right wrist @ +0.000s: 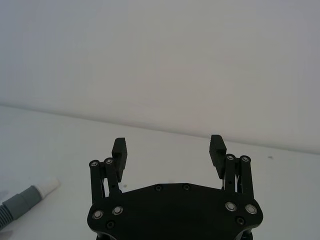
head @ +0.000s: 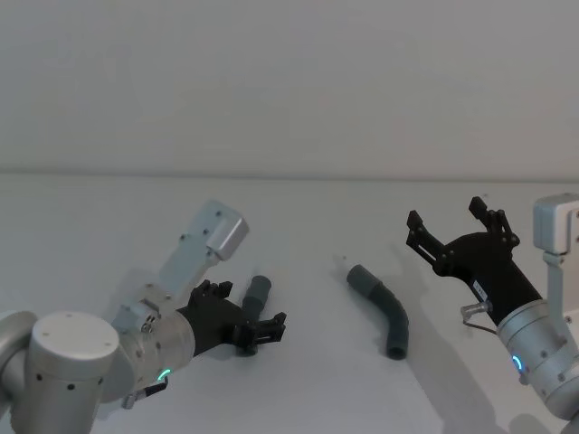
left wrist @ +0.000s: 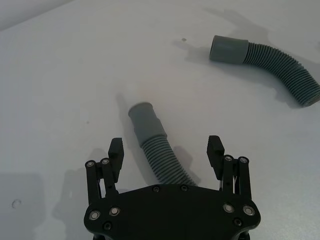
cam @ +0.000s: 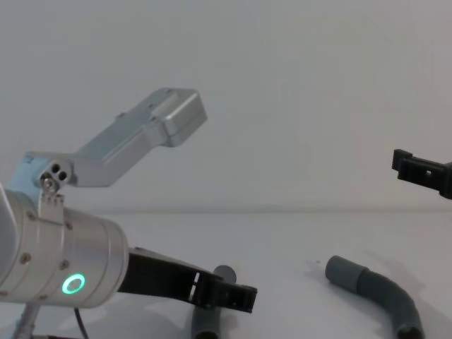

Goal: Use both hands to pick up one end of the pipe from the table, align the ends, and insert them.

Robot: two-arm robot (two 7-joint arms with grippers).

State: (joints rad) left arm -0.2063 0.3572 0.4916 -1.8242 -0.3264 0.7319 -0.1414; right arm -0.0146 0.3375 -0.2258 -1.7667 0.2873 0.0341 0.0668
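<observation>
Pipe is in two pieces, both flat on the table [head: 308,389], well apart and not joined. Left piece [left wrist: 150,145]: smooth stepped end points away from the robot, ribbed run leads back under the left gripper [left wrist: 166,150]. That gripper sits low over it, jaws wide, one finger on each side of the ribbed section, no contact visible. In the head view the left gripper [head: 251,312] covers part of the piece. Right piece [head: 384,312] is curved, smooth cuff [left wrist: 227,48] at the far end, nothing touching it. Right gripper [head: 445,215] hangs above the table, right of that piece, jaws wide and empty. A narrow grey end with a white tip [right wrist: 45,187] shows in the right wrist view; can't tell which piece it belongs to.
</observation>
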